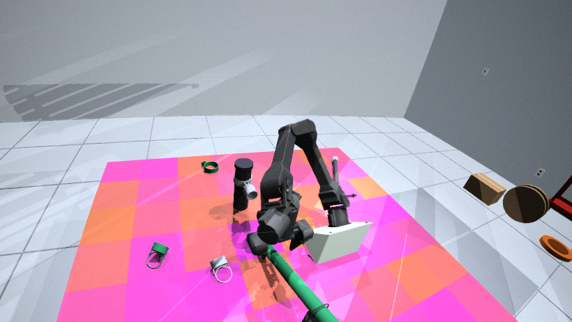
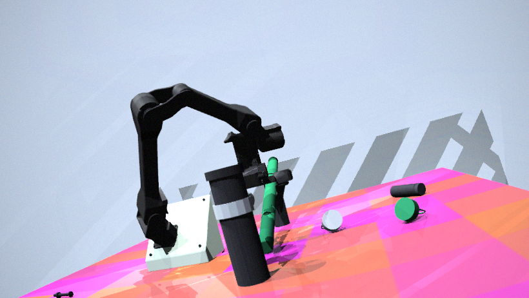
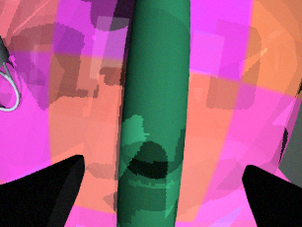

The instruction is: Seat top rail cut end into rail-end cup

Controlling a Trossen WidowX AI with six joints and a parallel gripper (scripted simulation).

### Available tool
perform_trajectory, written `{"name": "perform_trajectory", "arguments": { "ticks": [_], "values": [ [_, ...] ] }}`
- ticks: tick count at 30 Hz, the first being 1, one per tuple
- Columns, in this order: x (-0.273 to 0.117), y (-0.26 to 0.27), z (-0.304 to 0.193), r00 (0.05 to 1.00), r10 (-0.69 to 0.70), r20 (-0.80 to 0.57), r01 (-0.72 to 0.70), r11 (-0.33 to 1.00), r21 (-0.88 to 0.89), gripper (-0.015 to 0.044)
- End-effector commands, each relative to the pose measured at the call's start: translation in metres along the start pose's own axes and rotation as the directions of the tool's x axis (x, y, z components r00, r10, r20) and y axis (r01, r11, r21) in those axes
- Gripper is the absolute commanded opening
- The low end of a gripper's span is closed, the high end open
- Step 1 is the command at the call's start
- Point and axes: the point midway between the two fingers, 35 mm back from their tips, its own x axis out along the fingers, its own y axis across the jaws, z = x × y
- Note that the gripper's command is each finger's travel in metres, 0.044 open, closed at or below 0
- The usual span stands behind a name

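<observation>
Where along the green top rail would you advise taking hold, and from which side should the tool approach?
Grip the green top rail on its bare round shaft just behind the cut end, coming straight down from above. The wrist view shows the shaft running lengthwise between the two open fingers, so closing across its width should probably clamp it squarely. The tool holds nothing yet.

far left: green band ring | near left: green loop cap, grey loop cap | right, off mat: brown box, wooden discs, orange ring
</observation>
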Motion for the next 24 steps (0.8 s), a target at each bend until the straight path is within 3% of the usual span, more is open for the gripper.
{"name": "perform_trajectory", "arguments": {
  "ticks": [1, 19, 24],
  "values": [
    [0.007, -0.001, 0.001, 1.000, -0.001, 0.007, 0.001, 1.000, -0.005, 0.0440],
    [0.034, -0.002, 0.002, 1.000, -0.001, 0.010, 0.002, 1.000, -0.004, 0.0440],
    [0.034, -0.002, 0.002, 1.000, -0.001, 0.010, 0.002, 1.000, -0.004, 0.0309]
  ]
}}
